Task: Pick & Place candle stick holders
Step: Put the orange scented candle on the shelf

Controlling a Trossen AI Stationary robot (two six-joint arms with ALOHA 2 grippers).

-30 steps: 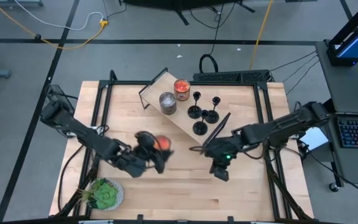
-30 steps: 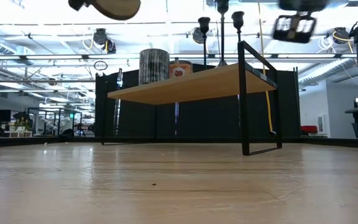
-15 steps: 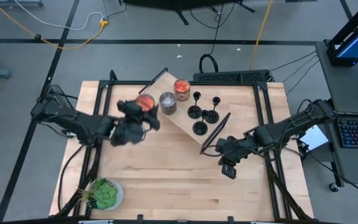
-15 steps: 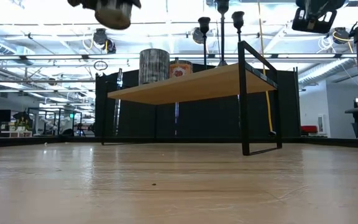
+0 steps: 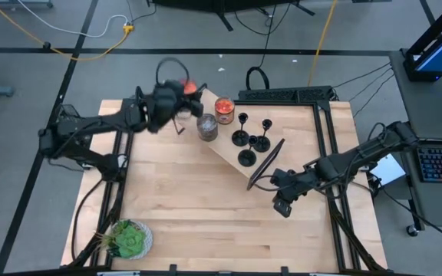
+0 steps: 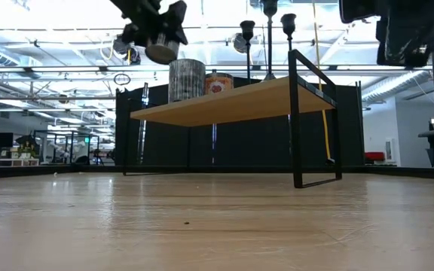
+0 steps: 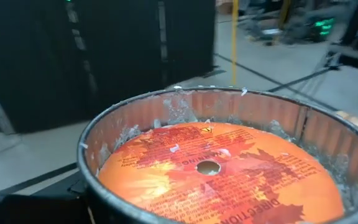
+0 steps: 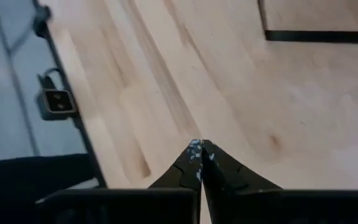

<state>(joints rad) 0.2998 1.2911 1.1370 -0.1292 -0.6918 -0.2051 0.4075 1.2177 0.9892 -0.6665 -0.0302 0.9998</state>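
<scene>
Three small black candle stick holders (image 5: 240, 136) (image 5: 261, 142) (image 5: 246, 157) stand by their round bases on the low wooden shelf (image 5: 225, 149); in the low view their cups (image 6: 247, 28) rise above it. My left gripper (image 5: 173, 93) is up over the shelf's far left end, shut on a round jar with an orange-red top (image 5: 184, 84) (image 6: 161, 51). My right gripper (image 5: 282, 202) (image 8: 199, 149) is shut and holds nothing, above bare table to the right of the shelf's near end. My left gripper carries the jar with the orange-red top lifted clear, high above the table. In the left wrist view the jar's open rim (image 7: 104, 134) and orange label fill the picture and hide the fingers. In the low view the jar hangs tilted below the gripper.
A grey cylindrical jar (image 5: 207, 126) and another orange-topped jar (image 5: 224, 110) stand on the shelf's far part, next to the holders. A green plant (image 5: 129, 239) sits at the near left corner. Bare wood (image 5: 206, 207) lies in front of the shelf.
My left gripper has swung the orange-topped jar from over the table's middle toward the far edge, rising and turning, to above the shelf's far left end. My right gripper, still shut, has shifted a little toward the right edge and rolled.
</scene>
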